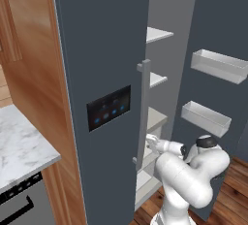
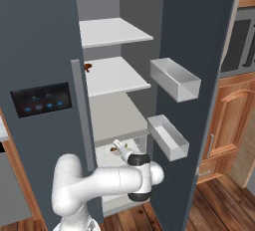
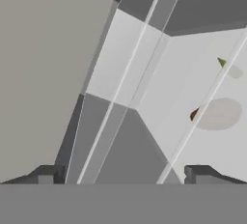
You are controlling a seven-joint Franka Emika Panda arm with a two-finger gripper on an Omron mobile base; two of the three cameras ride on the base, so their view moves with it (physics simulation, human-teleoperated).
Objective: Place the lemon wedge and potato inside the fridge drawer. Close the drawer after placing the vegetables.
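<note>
My gripper [image 3: 124, 175] is open with nothing between its fingertips [image 3: 46, 175]. It reaches into the low part of the fridge, over the translucent whitish fridge drawer [image 3: 159, 78]. The potato [image 3: 196, 115] shows as a small brown patch at the drawer's rim, with a blurred tan oval behind the translucent wall. Farther along lies the lemon wedge [image 3: 222, 63], a small yellow-green sliver with a faint blur beside it. In the right base view the gripper [image 2: 119, 148] is stretched forward over the drawer [image 2: 107, 161], a brown speck at its tips. The left door's handle partly hides the gripper [image 1: 152, 142].
The fridge's right door [image 2: 194, 36] stands open, carrying two clear bins [image 2: 175, 79] close to the arm's right. The closed left door [image 2: 40, 51] and its handle [image 1: 144, 112] crowd the arm's left. White shelves [image 2: 117, 75] sit above, with a small brown item [image 2: 88, 66] on one.
</note>
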